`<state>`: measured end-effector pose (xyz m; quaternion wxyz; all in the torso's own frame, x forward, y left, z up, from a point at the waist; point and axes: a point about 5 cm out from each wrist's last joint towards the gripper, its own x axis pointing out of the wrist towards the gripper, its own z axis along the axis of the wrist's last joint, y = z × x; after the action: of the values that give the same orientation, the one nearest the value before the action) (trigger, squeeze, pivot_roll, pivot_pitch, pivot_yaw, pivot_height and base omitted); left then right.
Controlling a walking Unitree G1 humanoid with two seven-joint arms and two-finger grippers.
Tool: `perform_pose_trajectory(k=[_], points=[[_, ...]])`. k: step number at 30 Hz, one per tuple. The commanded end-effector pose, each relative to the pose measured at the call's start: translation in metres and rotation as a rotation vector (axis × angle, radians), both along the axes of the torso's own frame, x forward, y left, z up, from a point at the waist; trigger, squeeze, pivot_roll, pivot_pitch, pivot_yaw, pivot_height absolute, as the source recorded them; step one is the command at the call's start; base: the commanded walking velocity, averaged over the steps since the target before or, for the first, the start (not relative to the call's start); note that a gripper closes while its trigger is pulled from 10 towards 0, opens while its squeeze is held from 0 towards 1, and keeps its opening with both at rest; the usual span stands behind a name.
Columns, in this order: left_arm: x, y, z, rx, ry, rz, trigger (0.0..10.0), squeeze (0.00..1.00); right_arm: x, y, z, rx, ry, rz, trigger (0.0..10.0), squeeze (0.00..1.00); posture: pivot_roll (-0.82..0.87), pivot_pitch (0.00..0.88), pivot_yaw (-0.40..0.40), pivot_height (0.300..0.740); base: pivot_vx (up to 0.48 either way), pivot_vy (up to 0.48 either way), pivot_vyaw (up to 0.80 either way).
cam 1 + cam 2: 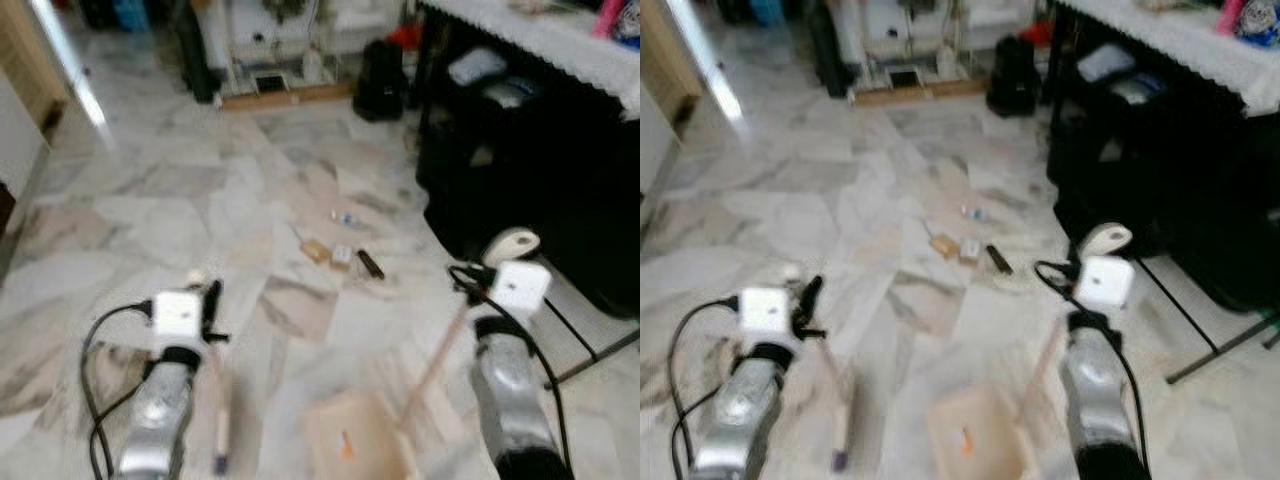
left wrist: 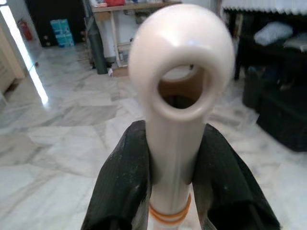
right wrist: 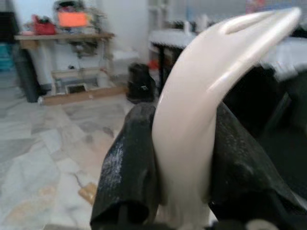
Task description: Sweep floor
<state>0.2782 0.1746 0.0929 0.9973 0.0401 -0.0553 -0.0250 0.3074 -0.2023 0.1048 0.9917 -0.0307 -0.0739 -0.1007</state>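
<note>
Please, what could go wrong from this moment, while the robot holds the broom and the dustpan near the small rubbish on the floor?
1. The small rubbish lies ahead of the dustpan, so a careless stroke may scatter it, perhaps under the dark table.
2. The right hand grips the dustpan handle near its curved end; it might slip or twist.
3. The left hand clamps the broom handle close to its top, so broom control could be weak.

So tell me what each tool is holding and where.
Left tool clamps the broom handle just below its ringed end. Right tool clamps the dustpan handle near its curved top.
</note>
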Motion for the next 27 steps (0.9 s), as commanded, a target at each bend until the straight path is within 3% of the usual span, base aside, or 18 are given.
perform_pose_trajectory(k=[1,20,27], points=[[0.002,0.007,0.009,0.029,-0.043,0.02,10.0,0.0,0.005,0.01,0.015,0.013,-0.064,0.029,10.0,0.0,-0.08,0.03,-0.006,0.74,0.401,0.0,0.0],[0.003,0.007,0.01,0.022,-0.049,0.015,10.0,0.0,0.002,0.007,0.01,0.01,-0.049,0.011,10.0,0.0,-0.08,0.032,-0.006,0.74,0.4,0.0,0.0],[0.005,0.002,0.009,-0.002,-0.052,0.007,10.0,0.0,-0.007,-0.001,-0.003,0.014,-0.018,-0.039,10.0,0.0,-0.09,0.01,-0.007,0.74,0.0,0.0,0.0]])
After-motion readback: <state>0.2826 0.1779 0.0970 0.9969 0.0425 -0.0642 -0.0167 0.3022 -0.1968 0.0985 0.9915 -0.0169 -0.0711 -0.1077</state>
